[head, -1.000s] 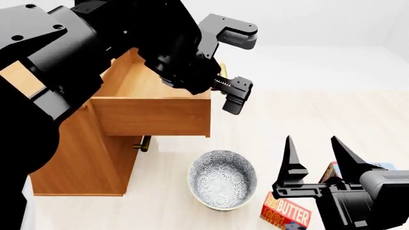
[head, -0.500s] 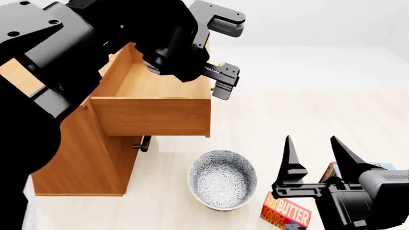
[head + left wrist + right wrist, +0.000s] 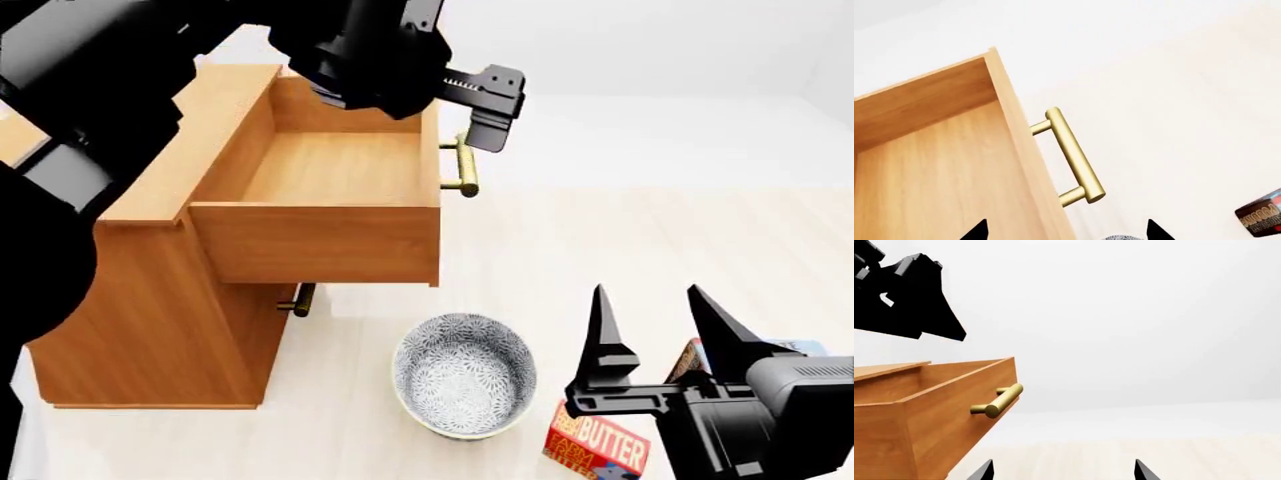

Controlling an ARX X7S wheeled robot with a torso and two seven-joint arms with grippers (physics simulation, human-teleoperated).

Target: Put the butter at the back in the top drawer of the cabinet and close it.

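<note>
The butter (image 3: 599,446), a red and yellow box, lies on the floor at the near right, just below my right gripper (image 3: 647,322). That gripper is open and holds nothing. The cabinet (image 3: 160,330) stands at the left with the top drawer (image 3: 334,165) pulled out and its wooden inside bare. Its brass handle (image 3: 462,166) sticks out at the front. My left gripper (image 3: 1066,232) is open and hovers over the drawer's front edge, beside the handle (image 3: 1071,155). In the head view only one of its fingers (image 3: 489,100) shows.
A patterned bowl (image 3: 465,375) sits on the floor between the cabinet and the butter. A dark chocolate pudding box (image 3: 686,360) lies behind my right gripper, partly hidden. A lower drawer's handle (image 3: 300,298) juts out beneath the open drawer.
My left arm has lifted up and back from the drawer's front, uncovering the brass handle. The right gripper and the butter have stayed put.
</note>
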